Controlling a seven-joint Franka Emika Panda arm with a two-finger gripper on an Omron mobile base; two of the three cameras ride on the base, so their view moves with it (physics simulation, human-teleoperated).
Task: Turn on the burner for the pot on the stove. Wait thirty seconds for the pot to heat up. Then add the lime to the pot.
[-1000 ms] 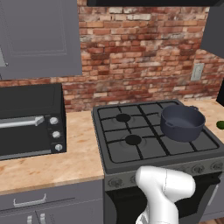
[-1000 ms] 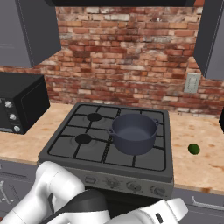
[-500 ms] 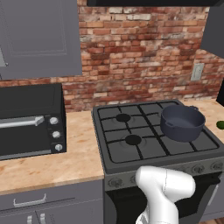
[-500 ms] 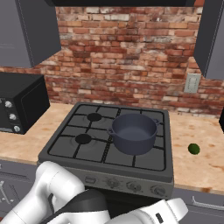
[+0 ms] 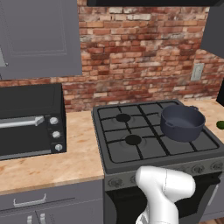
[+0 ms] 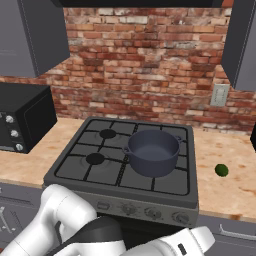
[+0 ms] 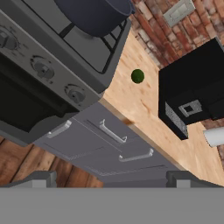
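A: Where sat the round, deep, dark blue-grey metal pot (image 6: 151,151)?

B: On the right front grate of the dark grey gas stove (image 6: 87,173), over that burner, upright, small side handles showing. Looked empty inside, matte and evenly dark. Probably parked there so the flame beneath could heat it once the matching knob got turned.

A: And the small round green lime (image 6: 221,170)?

B: Out on the bare tan table (image 6: 235,186), right of the stove's right edge, well apart from the pot. Smooth, dull green, far smaller than the pot. Also caught in the hand view (image 7: 138,75), about halfway back on the table above the grey drawers (image 7: 111,140).

A: State of the hand (image 7: 109,177)?

B: Low in front of the stove, aimed up past the row of front knobs (image 7: 41,68). Two dark finger tips set far apart at the bottom of its own view, nothing between them: wide and empty.

A: Why so low?

B: Likely lined up for a knob first; burner apparently not lit yet, no flame seen. Black countertop oven (image 5: 30,120) at the table's left, out of the way.
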